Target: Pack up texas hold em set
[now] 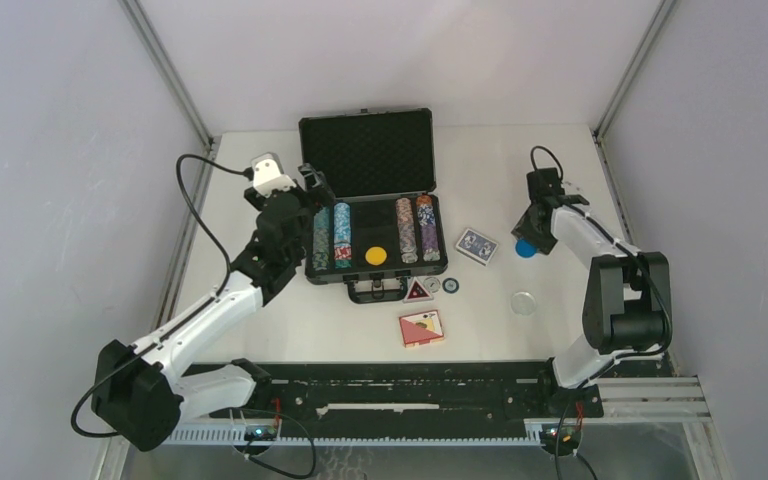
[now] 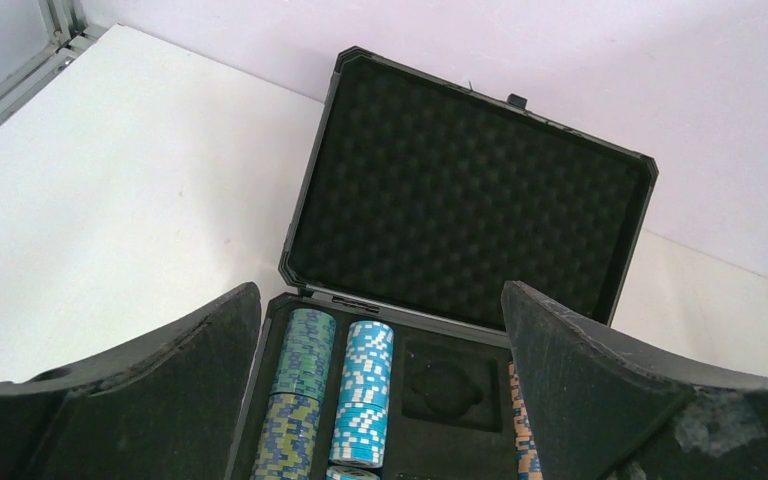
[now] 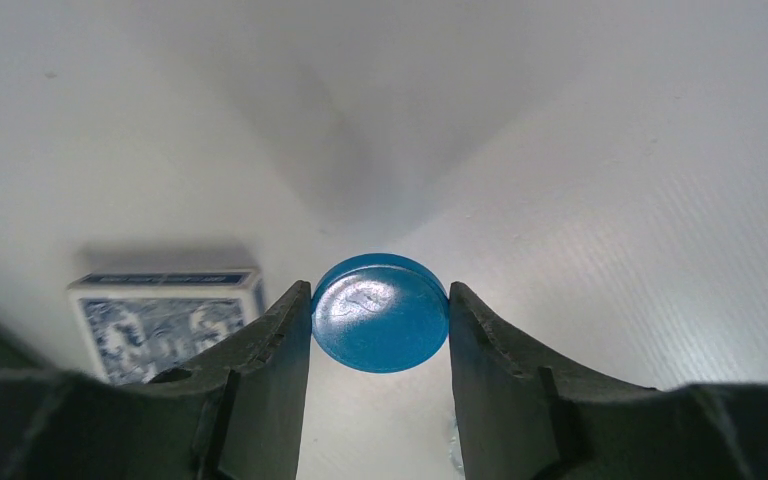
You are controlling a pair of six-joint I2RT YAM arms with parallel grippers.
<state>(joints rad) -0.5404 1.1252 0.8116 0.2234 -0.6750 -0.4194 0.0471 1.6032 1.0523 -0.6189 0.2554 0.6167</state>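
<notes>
Though opened wide at the far middle of the desk (image 1: 260, 335), holds only part of the set. Black briefcase (image 1: 365, 155), lid up toward the far edge, foam lining bare.

Inside the tray: two left chip rows (image 1: 332, 240) at the left end, two right chip rows (image 1: 415, 230) toward the right end, and a yellow round button (image 1: 375, 255) near the front wall between them.

Outside, on the desk just right of the handle: red triangular button (image 1: 418, 292) and two small round buttons (image 1: 450, 285), close together. Nearer the near edge, red card deck (image 1: 421, 328). Just right of the case, blue card deck (image 1: 477, 245). Nearer and further right, a clear round disc (image 1: 524, 302).

Beyond the blue deck toward the right edge, well apart from the case: blue round button (image 3: 380, 320), pinched by its rim between the two fingers of the right gripper (image 3: 380, 300), flat face turned to the wrist camera. Lifted or touching the desk: cannot tell.

Over the case's left end, above the left chip rows: left gripper (image 2: 380, 295), fingers spread wide, gripping nothing.
</notes>
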